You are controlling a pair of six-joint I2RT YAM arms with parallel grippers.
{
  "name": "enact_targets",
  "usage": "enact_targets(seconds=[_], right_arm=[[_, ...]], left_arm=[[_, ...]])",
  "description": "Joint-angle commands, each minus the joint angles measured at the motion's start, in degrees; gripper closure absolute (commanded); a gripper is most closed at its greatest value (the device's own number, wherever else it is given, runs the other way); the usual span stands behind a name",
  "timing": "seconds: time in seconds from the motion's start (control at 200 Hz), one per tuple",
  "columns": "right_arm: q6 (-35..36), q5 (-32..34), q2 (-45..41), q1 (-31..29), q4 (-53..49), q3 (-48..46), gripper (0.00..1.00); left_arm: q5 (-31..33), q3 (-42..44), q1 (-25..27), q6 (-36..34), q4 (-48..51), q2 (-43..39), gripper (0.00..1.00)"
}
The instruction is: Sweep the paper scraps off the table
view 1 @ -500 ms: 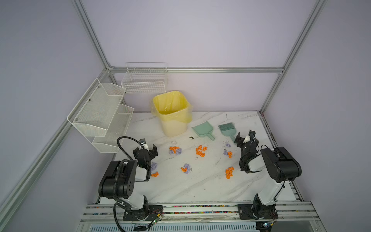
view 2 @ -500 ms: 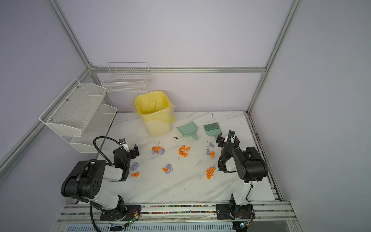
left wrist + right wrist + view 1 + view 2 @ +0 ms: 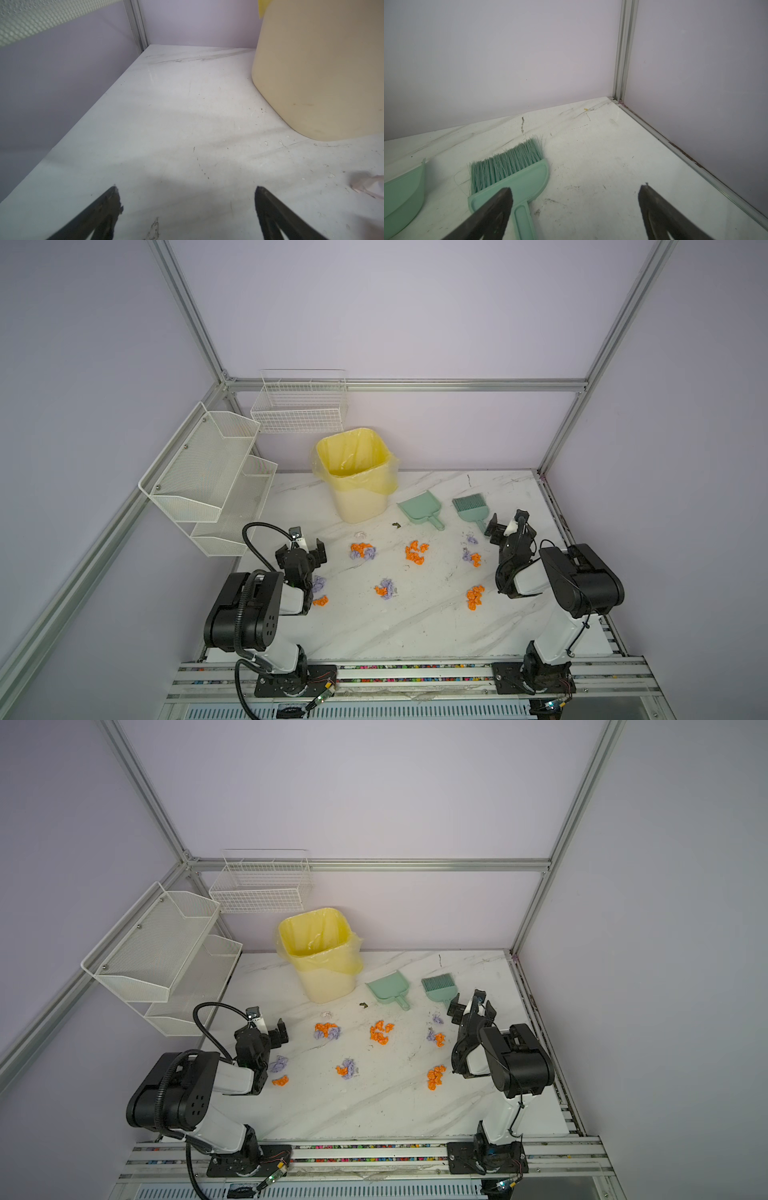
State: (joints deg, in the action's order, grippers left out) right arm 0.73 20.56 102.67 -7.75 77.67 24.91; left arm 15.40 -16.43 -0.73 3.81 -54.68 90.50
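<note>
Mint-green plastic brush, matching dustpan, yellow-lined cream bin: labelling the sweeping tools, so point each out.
Mint-green plastic brush [image 3: 473, 512], in a top view, on its plastic head.
Mint-green plastic dustpan [image 3: 417, 508], in a top view, on its scoop.
Yellow-lined cream bin [image 3: 359, 504], in a top view, on its front wall.

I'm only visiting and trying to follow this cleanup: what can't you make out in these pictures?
Bottom of the bin: hidden by its own wall and liner in both top views.
The paper scraps: the left arm may hide some in both top views.
The brush and the dustpan: cut off by the right wrist view's edge.
The dark speck: too small to identify.
The pale wad: blurred, cut off by the left wrist view's edge.
</note>
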Motion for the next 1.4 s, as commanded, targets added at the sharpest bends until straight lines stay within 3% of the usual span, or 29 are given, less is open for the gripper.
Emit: enact_targets(seconds=[0.0, 0.8, 0.945, 1.065, 1.215, 1.3, 1.395], right_arm=[[0.6, 0.4, -0.2, 0.1, 1.8, 0.9, 0.03], [0.6, 0.4, -0.2, 0.1, 1.8, 0.9, 0.03], [1.2, 0.3, -0.5, 0.0, 2.4, 0.7, 0.03], [1.9, -1.8, -6.4, 0.1, -11.1, 5.1, 0.03], [0.9, -2.4, -9.9, 0.0, -25.9, 12.4, 0.03], [-0.2, -3.1, -9.2, 0.1, -34.3, 17.2, 0.03], [0.2, -6.5, -7.7, 0.1, -41.5, 21.6, 0.03]], left_arm=[[0.2, -3.8, -0.2, -0.6, -2.1, -0.8, 0.00], [0.2, -3.7, -0.2, -0.5, -2.0, -0.9, 0.00], [3.7, -2.7, -0.2, 1.4, -0.2, -4.2, 0.00], [4.5, -2.7, 0.0, -0.1, 1.6, -8.0, 0.00], [12.6, -5.1, 0.2, 5.7, 15.5, -19.3, 0.01], [12.8, -7.4, 0.4, 11.1, 24.4, -25.1, 0.00], [13.2, -10.1, 1.7, 12.2, 31.4, -29.7, 0.00]])
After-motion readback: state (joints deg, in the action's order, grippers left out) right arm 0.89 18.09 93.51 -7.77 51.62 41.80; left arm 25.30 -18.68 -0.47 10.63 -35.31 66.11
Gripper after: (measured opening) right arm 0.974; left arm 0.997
